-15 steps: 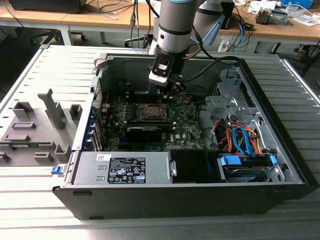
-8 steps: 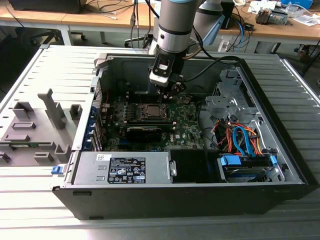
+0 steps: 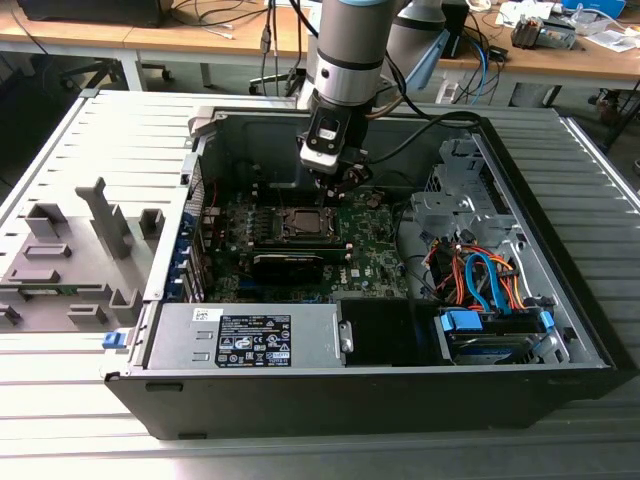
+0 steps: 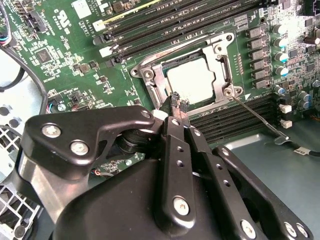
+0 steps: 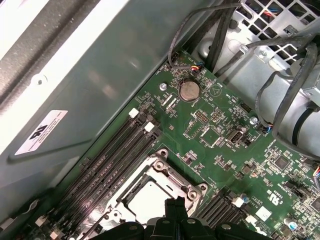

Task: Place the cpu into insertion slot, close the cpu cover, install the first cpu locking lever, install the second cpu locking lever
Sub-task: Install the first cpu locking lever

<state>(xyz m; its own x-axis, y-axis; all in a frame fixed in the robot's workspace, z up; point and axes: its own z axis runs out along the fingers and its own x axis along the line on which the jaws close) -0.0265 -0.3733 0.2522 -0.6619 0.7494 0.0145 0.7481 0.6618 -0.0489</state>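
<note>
The cpu [image 4: 192,82] lies flat in the insertion slot [image 4: 150,75] on the green motherboard, its pale metal face showing through the window of the cpu cover [image 4: 221,60], which lies down over it. A thin locking lever [image 4: 257,117] sticks out from one socket corner, angled away over the memory slots. My gripper [image 4: 176,101] is shut, its fingertips pressed together with nothing between them, right at the cover's edge beside the chip. In the exterior view the gripper [image 3: 335,180] hangs just behind the socket [image 3: 300,225]. The first wrist view shows the cpu [image 5: 147,197] next to the fingertips [image 5: 175,202].
The open computer case [image 3: 560,330] lies on a slatted table. A black graphics card [image 3: 287,265] sits in front of the socket, memory slots [image 4: 165,22] flank it, and a drive cage with orange and blue cables [image 3: 480,280] is on the exterior view's right. The power supply [image 3: 250,335] fills the near side.
</note>
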